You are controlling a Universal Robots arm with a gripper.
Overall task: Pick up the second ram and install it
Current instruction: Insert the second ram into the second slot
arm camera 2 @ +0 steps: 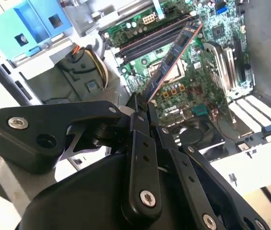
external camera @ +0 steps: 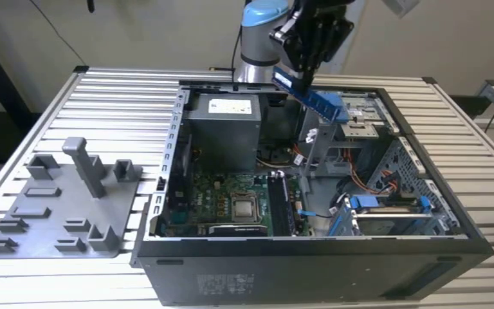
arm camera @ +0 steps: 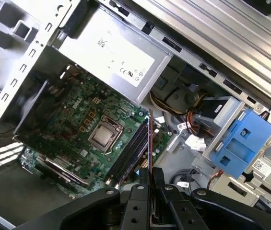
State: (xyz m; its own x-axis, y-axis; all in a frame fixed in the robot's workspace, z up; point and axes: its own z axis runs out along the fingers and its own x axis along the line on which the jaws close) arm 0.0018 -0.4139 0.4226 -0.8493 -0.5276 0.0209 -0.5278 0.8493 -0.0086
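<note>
My gripper hangs above the open computer case, shut on the second ram, a thin flat stick that slants down toward the exterior view's right. In the second wrist view the ram sticks out from the shut gripper over the motherboard, its far end near the long dark memory slots. In the first wrist view the ram shows edge-on, running from the gripper above the slots beside the processor socket. The stick is in the air, apart from the board.
A gray fixture plate with upright blocks lies on the slatted table at the exterior view's left. Inside the case stand the power supply, blue drive latches, a drive cage and loose cables.
</note>
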